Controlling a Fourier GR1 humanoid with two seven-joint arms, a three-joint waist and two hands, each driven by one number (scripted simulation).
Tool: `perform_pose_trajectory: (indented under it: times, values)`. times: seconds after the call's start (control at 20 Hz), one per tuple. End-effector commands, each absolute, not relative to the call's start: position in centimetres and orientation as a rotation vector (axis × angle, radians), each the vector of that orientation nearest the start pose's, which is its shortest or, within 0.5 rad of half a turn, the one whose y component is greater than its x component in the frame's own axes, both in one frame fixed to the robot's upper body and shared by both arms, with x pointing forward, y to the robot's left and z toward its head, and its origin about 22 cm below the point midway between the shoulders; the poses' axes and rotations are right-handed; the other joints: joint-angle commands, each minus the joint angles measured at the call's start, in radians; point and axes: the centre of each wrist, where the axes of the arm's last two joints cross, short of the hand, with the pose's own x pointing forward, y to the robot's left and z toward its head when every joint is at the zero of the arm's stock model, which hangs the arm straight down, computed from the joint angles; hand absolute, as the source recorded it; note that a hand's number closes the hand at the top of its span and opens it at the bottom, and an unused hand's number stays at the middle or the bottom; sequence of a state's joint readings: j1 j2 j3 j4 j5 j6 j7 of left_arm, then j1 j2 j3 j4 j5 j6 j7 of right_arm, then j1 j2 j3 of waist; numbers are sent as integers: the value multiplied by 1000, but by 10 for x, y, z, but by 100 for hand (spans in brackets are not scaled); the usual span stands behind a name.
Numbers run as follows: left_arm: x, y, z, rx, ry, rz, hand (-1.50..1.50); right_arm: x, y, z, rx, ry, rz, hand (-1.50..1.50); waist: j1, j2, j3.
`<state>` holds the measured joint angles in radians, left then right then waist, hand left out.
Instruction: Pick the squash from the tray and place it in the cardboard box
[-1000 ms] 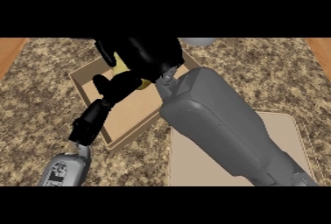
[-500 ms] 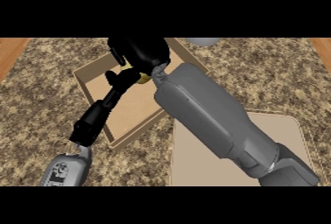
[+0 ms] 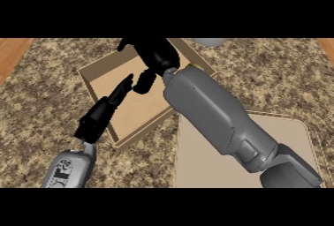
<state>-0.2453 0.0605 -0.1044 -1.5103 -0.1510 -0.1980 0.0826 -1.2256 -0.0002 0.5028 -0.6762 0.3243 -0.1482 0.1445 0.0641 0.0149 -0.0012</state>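
Counter and a grey object at the far edge

The speckled brown granite counter [image 3: 274,79] filled most of the view, with wooden strips [image 3: 13,53] showing at both upper corners. A pale grey rounded object [image 3: 210,42], cut off by the frame, sat at the top.

One cardboard box [image 3: 140,110], one tray [image 3: 209,172], two hands.

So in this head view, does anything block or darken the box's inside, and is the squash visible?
Head view: the right hand and its grey forearm cover the cardboard box's far corner; the left hand lies across its floor; lighting is flat, no glare; only a sliver of the squash shows, and the tray looks bare.
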Motion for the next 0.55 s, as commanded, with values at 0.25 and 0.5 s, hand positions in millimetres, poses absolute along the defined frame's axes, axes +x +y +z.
perform_pose_trajectory:
  times: [0.25, 0.5]
  values:
    - [295, 185, 50, -68, -1609, -477, 0, 418, -27, 143, -119, -1901, 622, -150, -11, 2, 2]
    - [291, 203, 50, -61, -1617, -487, 0, 433, -54, 150, 63, -1904, 399, -150, -27, -4, 2]
